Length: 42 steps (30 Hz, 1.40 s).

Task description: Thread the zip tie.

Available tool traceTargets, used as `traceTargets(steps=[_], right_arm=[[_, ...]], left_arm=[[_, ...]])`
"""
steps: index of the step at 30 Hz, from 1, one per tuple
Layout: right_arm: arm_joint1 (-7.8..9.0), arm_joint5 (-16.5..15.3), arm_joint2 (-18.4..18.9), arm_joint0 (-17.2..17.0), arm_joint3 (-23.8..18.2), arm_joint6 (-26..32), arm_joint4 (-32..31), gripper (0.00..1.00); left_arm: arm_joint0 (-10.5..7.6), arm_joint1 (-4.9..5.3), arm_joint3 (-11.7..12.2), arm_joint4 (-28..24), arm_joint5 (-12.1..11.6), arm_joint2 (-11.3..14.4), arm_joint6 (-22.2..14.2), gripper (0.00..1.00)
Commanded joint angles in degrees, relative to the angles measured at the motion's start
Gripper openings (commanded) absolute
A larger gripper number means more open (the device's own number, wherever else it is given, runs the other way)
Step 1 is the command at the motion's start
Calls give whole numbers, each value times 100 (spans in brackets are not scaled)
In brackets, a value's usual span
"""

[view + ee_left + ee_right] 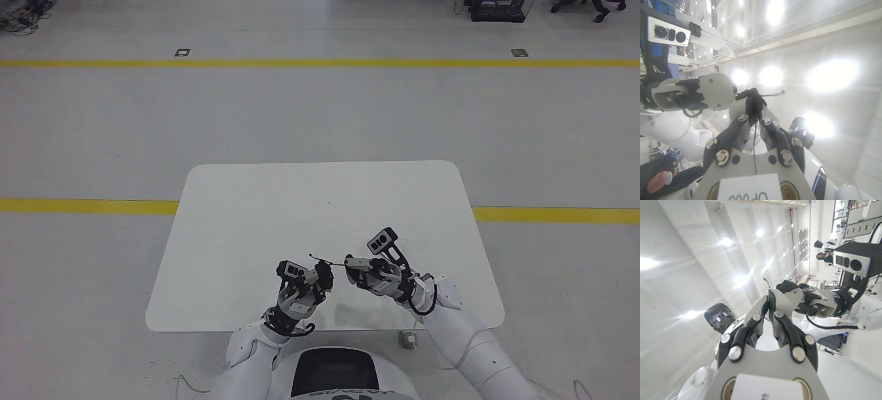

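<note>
Zip tie (772,94) is pinched by both the left claw (754,106) and right claw (769,306).

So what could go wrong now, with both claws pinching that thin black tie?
The zip tie is thin and bendy, so its free end could flex and miss its slot. The left gripper and right gripper nearly touch, so they might bump. If a grip slips, the tie could fall onto the table.

Left gripper (322,272) and right gripper (350,266) stand tip to tip above the white table (320,200) near edge. Each bars the other's inward path. The zip tie (775,94) crosses the narrow gap.
</note>
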Motion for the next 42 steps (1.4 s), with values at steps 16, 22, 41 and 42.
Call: traceTargets(steps=[16, 22, 41, 42], right_arm=[[25, -5, 118, -79, -35, 0, 3, 0], [27, -3, 142, -91, -29, 0, 7, 0], [26, -6, 214, -112, -5, 0, 0, 0], [26, -6, 218, -115, -5, 0, 1, 0]], left_arm=[[0, 0, 0, 0, 0, 0, 0, 0], [0, 0, 0, 0, 0, 0, 0, 0], [0, 0, 0, 0, 0, 0, 0, 0], [0, 0, 0, 0, 0, 0, 0, 0]])
